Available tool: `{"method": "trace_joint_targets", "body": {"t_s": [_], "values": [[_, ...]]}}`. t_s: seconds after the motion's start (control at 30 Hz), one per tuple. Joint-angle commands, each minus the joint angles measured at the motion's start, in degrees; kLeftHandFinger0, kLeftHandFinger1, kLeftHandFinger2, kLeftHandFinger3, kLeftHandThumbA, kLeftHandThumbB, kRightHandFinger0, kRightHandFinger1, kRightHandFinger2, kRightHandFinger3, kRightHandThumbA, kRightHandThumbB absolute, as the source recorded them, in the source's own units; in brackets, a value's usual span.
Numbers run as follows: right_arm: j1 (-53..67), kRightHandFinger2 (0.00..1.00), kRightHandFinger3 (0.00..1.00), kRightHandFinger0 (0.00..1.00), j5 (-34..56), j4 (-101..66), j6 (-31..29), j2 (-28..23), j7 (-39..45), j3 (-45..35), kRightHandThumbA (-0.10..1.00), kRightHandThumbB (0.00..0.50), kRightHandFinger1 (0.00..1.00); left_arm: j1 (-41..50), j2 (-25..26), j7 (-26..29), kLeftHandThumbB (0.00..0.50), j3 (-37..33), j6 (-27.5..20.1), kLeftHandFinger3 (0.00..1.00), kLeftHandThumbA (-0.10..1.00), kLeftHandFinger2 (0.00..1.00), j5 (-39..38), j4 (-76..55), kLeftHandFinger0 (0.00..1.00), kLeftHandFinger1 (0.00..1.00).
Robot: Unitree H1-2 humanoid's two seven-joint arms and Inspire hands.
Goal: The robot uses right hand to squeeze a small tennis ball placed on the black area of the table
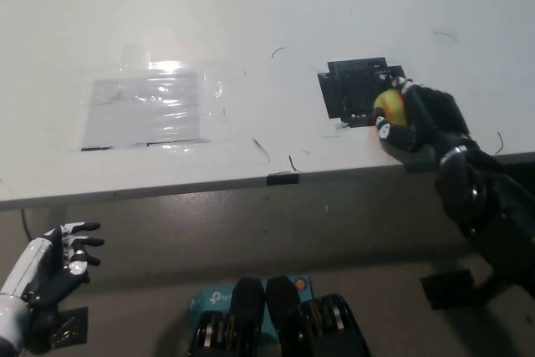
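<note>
Down at seven o'clock, below the counter point(251, 6) edge, the white left hand point(52, 257) rests, fingers spread. At three o'clock the black right hand point(414, 119) is clamped on the tennis ball point(387, 104), over the black patch's point(355, 89) right edge. Uneven squeezing could pop it loose. Much of the yellow ball shows.

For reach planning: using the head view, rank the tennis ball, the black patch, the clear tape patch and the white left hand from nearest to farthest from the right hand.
1. tennis ball: held in the right hand.
2. black patch: directly under and beside the hand, table right.
3. clear tape patch: table left.
4. left hand: below the table edge, lower left, resting open.
</note>
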Motion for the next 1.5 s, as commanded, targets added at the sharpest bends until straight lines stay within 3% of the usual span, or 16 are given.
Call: {"method": "trace_joint_targets", "body": {"t_s": [0.0, 0.07, 0.1, 0.3, 0.33, 0.37, 0.57, 0.73, 0.97, 1.13, 1.17, 1.23, 1.27, 1.3, 1.33, 1.47], "values": [[-8.9, 1.0, 1.0, 0.67, -14.6, 3.1, 0.5, -0.6, 0.2, 5.2, 0.2, 0.169, 1.0, -0.3, 2.2, -0.4, 0.0, 0.3, -2.3, 0.71, 0.12, 0.64, 0.6, -2.2, 0.43, 0.52], [-9.1, 1.0, 1.0, 0.78, -14.9, 3.0, 1.4, -0.3, 0.6, 5.5, 0.25, 0.218, 1.0, -0.2, 2.0, -0.3, 0.0, 0.6, -1.9, 0.71, 0.12, 0.64, 0.2, -2.4, 0.43, 0.52], [-8.7, 1.0, 1.0, 0.99, -15.1, 1.6, 2.4, -0.6, 2.0, 5.6, 0.29, 0.241, 1.0, -0.3, 2.0, -0.3, 0.0, 0.5, -1.8, 0.71, 0.11, 0.64, 0.2, -2.4, 0.43, 0.52], [-7.4, 1.0, 1.0, 1.0, -17.0, -1.1, 3.0, -1.9, 4.9, 4.7, 0.42, 0.384, 1.0, -0.5, 2.0, 0.0, 0.0, 0.6, -1.8, 0.71, 0.12, 0.64, 0.4, -2.4, 0.42, 0.52], [-6.9, 1.0, 1.0, 1.0, -17.3, -2.3, 4.5, -2.5, 6.8, 4.5, 0.46, 0.48, 1.0, -0.4, 2.0, -0.1, 0.009, 0.6, -2.0, 0.69, 0.14, 0.62, 0.3, -2.4, 0.4, 0.5], [-6.6, 1.0, 1.0, 1.0, -17.7, -2.9, 4.6, -2.6, 7.3, 4.2, 0.47, 0.497, 1.0, -0.4, 2.0, -0.1, 0.008, 0.6, -2.0, 0.68, 0.15, 0.62, 0.3, -2.4, 0.39, 0.49], [-5.5, 1.0, 1.0, 1.0, -18.1, -6.1, 5.5, -2.9, 10.7, 1.4, 0.66, 0.5, 1.0, -0.1, 2.2, -0.2, 0.0, 0.6, -3.4, 0.69, 0.15, 0.63, 0.4, -2.1, 0.4, 0.5], [-4.6, 1.0, 1.0, 1.0, -17.7, -8.9, 4.6, -2.7, 13.6, -0.9, 0.67, 0.5, 1.0, -0.2, 2.2, -0.1, 0.001, 0.6, -3.6, 0.69, 0.15, 0.62, 0.4, -1.8, 0.39, 0.49], [-3.4, 1.0, 1.0, 1.0, -17.2, -12.4, 5.8, -1.5, 16.2, -4.3, 0.6, 0.495, 1.0, -0.3, 2.4, -0.2, 0.004, 0.6, -4.0, 0.7, 0.17, 0.62, 0.3, -1.2, 0.41, 0.51], [1.8, 1.0, 1.0, 1.0, -10.5, -22.4, 4.4, -1.7, 16.9, -13.8, 0.41, 0.372, 1.0, 0.7, 1.8, 0.1, 0.016, 0.5, -3.8, 0.71, 0.2, 0.63, 0.6, -1.7, 0.44, 0.52], [3.6, 1.0, 1.0, 0.98, -9.7, -25.4, 3.4, -1.6, 16.0, -15.9, 0.39, 0.344, 1.0, 1.4, 1.8, 0.2, 0.011, 0.7, -3.7, 0.7, 0.18, 0.62, 0.5, -2.1, 0.43, 0.51], [5.7, 1.0, 1.0, 0.58, -8.5, -28.5, 1.1, -1.2, 14.6, -19.1, 0.35, 0.322, 1.0, 1.6, 1.7, 0.1, 0.005, 1.0, -2.7, 0.69, 0.15, 0.63, 0.0, -2.2, 0.43, 0.52], [6.7, 1.0, 1.0, 0.49, -8.2, -30.1, 1.0, -1.0, 14.4, -20.5, 0.31, 0.286, 0.91, 1.5, 1.7, 0.0, 0.001, 0.9, -3.0, 0.69, 0.15, 0.62, -0.1, -2.0, 0.43, 0.51], [11.5, 1.0, 1.0, 0.29, -5.5, -37.0, 0.8, -0.1, 10.6, -26.0, 0.25, 0.259, 0.59, 1.1, 1.7, -0.1, 0.0, 0.8, -3.2, 0.67, 0.12, 0.61, -0.1, -1.7, 0.4, 0.5], [13.8, 0.95, 1.0, 0.19, -4.2, -39.3, -0.1, 0.6, 8.9, -28.8, 0.25, 0.266, 0.44, 1.0, 1.7, -0.1, 0.0, 0.7, -3.1, 0.67, 0.11, 0.61, -0.1, -1.8, 0.4, 0.5], [21.3, 0.65, 0.91, 0.11, 1.3, -42.8, -7.8, 3.9, 4.6, -37.3, 0.07, 0.201, 0.25, 1.1, 1.8, -0.1, 0.01, 0.3, -3.1, 0.7, 0.15, 0.63, 0.6, -1.9, 0.41, 0.51]]}}
